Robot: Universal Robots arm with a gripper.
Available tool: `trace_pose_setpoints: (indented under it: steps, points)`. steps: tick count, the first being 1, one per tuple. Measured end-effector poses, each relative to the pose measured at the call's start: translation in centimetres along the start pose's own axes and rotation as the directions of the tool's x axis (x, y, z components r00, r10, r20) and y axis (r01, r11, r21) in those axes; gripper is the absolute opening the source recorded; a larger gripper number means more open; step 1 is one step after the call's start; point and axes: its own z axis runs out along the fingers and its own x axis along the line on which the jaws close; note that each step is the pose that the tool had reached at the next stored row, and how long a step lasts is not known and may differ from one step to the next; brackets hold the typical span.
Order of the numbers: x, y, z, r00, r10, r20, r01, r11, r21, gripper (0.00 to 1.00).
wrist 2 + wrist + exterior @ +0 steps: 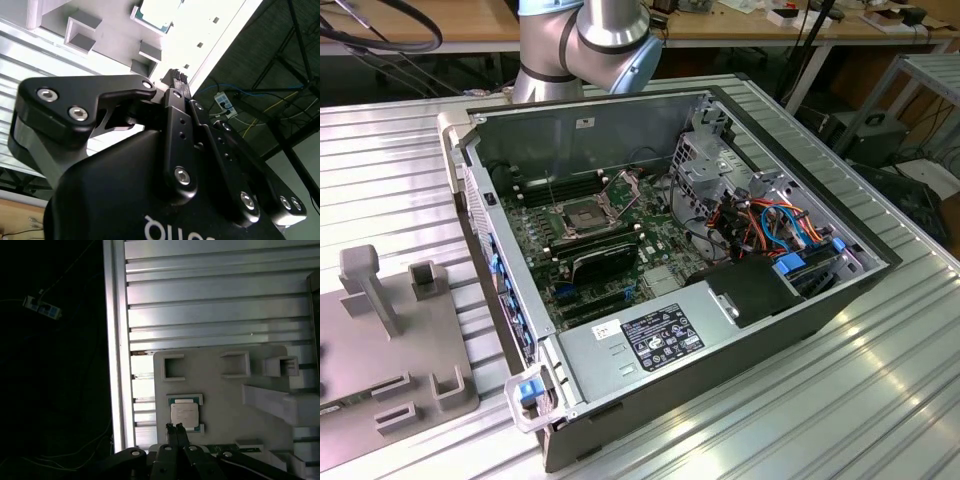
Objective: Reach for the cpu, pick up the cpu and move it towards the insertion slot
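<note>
The cpu (184, 414) is a small pale square chip lying flat in a grey holder on the grey fixture plate (225, 400). It also shows in the second wrist view as the cpu (157, 12), past the fingertips. My gripper (174, 427) hangs above the plate with its tips by one edge of the chip, apart from it. Its black fingers (176, 115) are shut together on nothing. The insertion slot (578, 215), a square metal-framed socket, sits on the motherboard inside the open computer case (790, 300).
The fixture plate (420, 340) carries upright posts and small brackets at the exterior view's left. A black expansion card (605, 258), a drive cage (705, 165) and coloured cables (775, 225) crowd the case. The ribbed table's edge (117, 340) runs close by the plate.
</note>
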Motion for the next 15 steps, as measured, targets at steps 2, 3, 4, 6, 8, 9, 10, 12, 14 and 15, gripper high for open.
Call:
trace_pose_setpoints:
  steps: [2, 3, 4, 6, 8, 9, 10, 12, 14, 15]
  points:
    - [0.00, 0.00, 0.00, 1.0000, 0.000, 0.0001, 0.000, 1.0000, 0.0000, 0.11]
    - [0.00, 0.00, 0.00, 1.0000, 0.000, 0.0001, 0.000, 1.0000, 0.0000, 0.11]
    - [0.00, 0.00, 0.00, 1.0000, 0.000, 0.0000, 0.000, 1.0000, 0.0000, 0.11]
    - [0.00, 0.00, 0.00, 1.0000, 0.000, 0.0000, 0.000, 1.0000, 0.0000, 0.24]
    - [0.00, 0.00, 0.00, 1.0000, -0.001, 0.0000, 0.001, 1.0000, 0.0000, 0.36]
    - [0.00, 0.00, 0.00, 1.0000, -0.001, 0.0000, 0.001, 1.0000, 0.0001, 0.36]
    - [0.00, 0.00, 0.00, 1.0000, -0.001, 0.0000, 0.001, 1.0000, 0.0000, 0.42]
    - [0.00, 0.00, 0.00, 1.0000, -0.001, 0.0000, 0.001, 1.0000, 0.0000, 0.54]
    - [0.00, 0.00, 0.00, 1.0000, -0.001, 0.0000, 0.001, 1.0000, 0.0000, 0.60]
    - [0.00, 0.00, 0.00, 1.0000, -0.001, 0.0000, 0.001, 1.0000, 0.0001, 0.66]
